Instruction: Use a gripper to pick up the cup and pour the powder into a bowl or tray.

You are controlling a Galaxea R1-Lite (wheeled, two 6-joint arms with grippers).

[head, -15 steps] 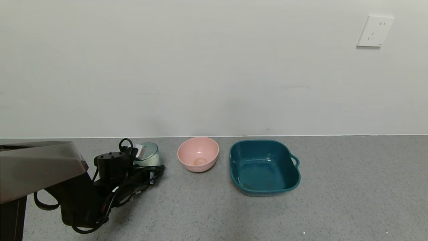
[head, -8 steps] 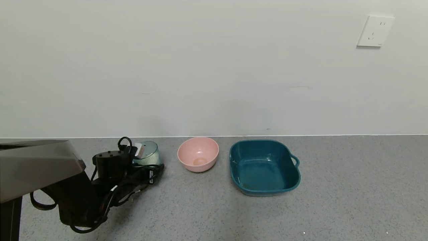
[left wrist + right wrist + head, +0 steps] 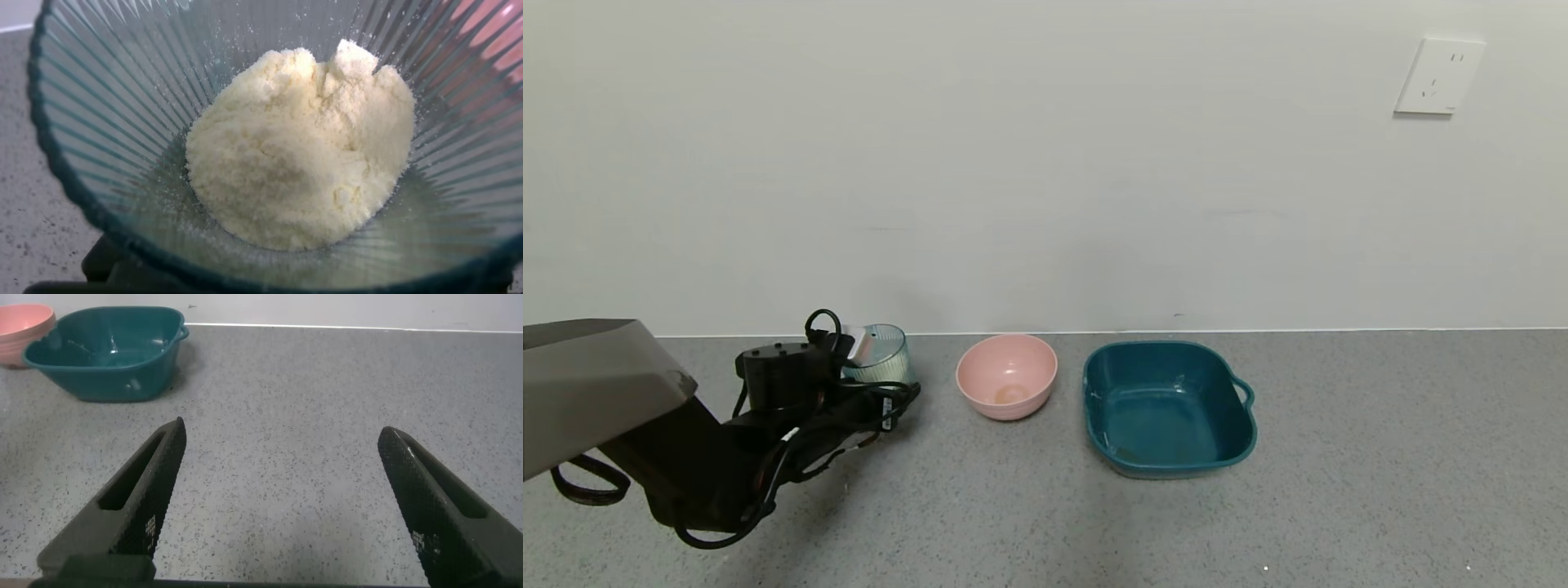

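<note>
Cup (image 3: 880,354) and left gripper (image 3: 870,384) sat at the far left of the grey counter (image 3: 1380,457), the ribbed blue-green tumbler held between the jaws, which were closed on its sides. Compared with a second earlier, the cup stood higher against the wall line and the arm's grey casing had drawn back toward the left edge, so I judged the lift had begun and the cup was probably clear of the counter, though the contact underneath was hidden by the gripper. The left wrist view looked straight down into the cup, where the powder (image 3: 302,147) lay as one cream, clumpy heap at the bottom, none of it spilled; the cup looked close to upright.

Just right of it, near but apart, the pink bowl (image 3: 1007,376) held only a faint tan mark at its bottom, so pouring had not started. Next along stood the teal tray (image 3: 1168,407), its handle pointing right. The carry to the bowl looked short, and the tilt should wait until the rim hung over it.

Right gripper (image 3: 282,498) hovered idle above bare counter well right of the tray, fingers spread wide and holding nothing.
</note>
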